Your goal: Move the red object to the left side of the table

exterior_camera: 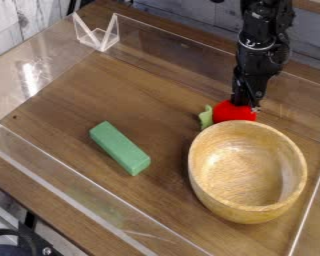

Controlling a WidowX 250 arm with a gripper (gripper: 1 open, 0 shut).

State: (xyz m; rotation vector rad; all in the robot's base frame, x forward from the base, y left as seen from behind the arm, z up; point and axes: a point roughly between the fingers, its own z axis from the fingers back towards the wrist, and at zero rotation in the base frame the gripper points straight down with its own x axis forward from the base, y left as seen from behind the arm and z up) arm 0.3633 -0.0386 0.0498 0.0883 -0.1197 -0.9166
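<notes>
The red object (pixel 234 112), a small rounded toy with a light-green leafy part on its left, sits on the brown wood-grain table (pixel 136 90) just behind the wooden bowl's far rim. My gripper (pixel 242 100) points straight down from above, and its dark fingers are closed on the top of the red toy. The fingertips are partly hidden against the toy. It lies right of the table's middle.
A large wooden bowl (pixel 194 160) stands at the front right, right next to the toy. A green rectangular block (pixel 119 147) lies left of the bowl. Low clear acrylic walls edge the table, and a clear folded stand (pixel 96 32) sits at the back left.
</notes>
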